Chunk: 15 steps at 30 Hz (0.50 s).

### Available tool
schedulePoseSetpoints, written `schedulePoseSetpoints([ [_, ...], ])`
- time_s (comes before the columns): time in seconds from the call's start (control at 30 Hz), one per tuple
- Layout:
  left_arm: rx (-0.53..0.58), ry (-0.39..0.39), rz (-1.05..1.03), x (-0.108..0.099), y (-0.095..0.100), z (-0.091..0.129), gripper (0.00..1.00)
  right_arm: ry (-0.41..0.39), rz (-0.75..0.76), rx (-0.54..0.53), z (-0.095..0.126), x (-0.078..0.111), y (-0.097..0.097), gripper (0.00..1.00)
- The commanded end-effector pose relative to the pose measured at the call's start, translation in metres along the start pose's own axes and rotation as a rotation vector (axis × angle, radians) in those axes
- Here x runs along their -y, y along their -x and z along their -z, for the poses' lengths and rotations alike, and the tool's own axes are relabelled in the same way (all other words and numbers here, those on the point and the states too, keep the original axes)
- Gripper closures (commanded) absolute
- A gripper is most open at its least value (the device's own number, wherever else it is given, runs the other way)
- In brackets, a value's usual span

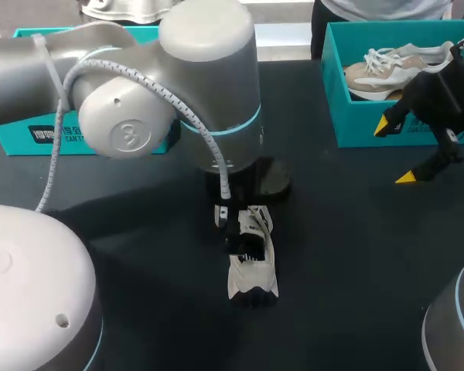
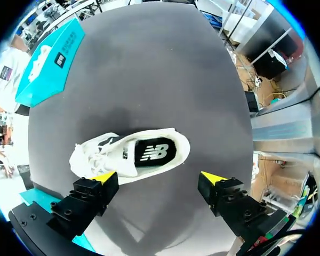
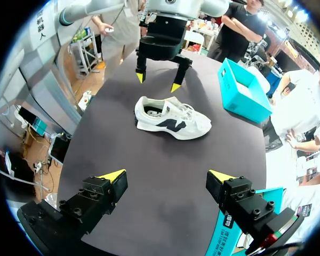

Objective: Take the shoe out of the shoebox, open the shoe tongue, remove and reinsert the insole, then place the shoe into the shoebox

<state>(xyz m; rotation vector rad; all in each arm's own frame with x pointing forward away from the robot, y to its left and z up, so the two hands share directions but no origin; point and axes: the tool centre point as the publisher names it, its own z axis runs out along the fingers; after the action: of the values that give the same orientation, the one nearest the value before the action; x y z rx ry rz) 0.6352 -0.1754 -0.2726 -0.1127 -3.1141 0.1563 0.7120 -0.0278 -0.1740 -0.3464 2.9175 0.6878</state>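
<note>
A white shoe with a dark side logo and a black insole lies on its sole in the middle of the dark table. My left arm hangs over it and hides its own gripper from the head view. In the left wrist view the left gripper stands open just above the shoe, level with its heel opening. My right gripper is open in front of the teal shoebox at the right, well away from the shoe. The right wrist view shows its gripper empty, with the left gripper beyond the shoe.
A second, beige shoe lies inside the right shoebox. Another teal box stands at the table's back left, partly behind my left arm. Bare table surrounds the white shoe on all sides.
</note>
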Motion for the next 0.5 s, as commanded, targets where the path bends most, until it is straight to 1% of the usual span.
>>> schedulePoseSetpoints([
  [0.03, -0.012, -0.013, -0.012, 0.004, -0.014, -0.018, 0.00, -0.002, 0.000, -0.005, -0.001, 0.000, 0.002, 0.00],
  [0.13, -0.035, -0.028, -0.016, 0.005, -0.022, -0.024, 0.00, -0.002, 0.000, -0.005, -0.001, 0.000, 0.002, 0.00],
  [0.27, -0.023, -0.031, 0.003, 0.008, -0.028, -0.032, 0.00, -0.002, 0.000, -0.005, -0.001, 0.000, 0.002, 0.00],
  [0.37, -0.018, 0.001, 0.015, 0.012, -0.030, -0.044, 0.00, -0.002, 0.000, -0.005, -0.001, 0.000, 0.002, 0.00],
  [0.43, -0.020, 0.010, 0.020, 0.016, -0.031, -0.052, 0.00, -0.002, 0.000, -0.005, -0.001, 0.000, 0.002, 0.00],
  [0.47, 0.002, 0.026, 0.024, 0.018, -0.033, -0.055, 0.00, -0.002, 0.000, -0.005, -0.001, 0.000, 0.002, 0.00],
  [0.5, 0.004, 0.023, 0.024, 0.020, -0.035, -0.058, 0.00, -0.002, 0.000, -0.005, -0.001, 0.000, 0.002, 0.00],
])
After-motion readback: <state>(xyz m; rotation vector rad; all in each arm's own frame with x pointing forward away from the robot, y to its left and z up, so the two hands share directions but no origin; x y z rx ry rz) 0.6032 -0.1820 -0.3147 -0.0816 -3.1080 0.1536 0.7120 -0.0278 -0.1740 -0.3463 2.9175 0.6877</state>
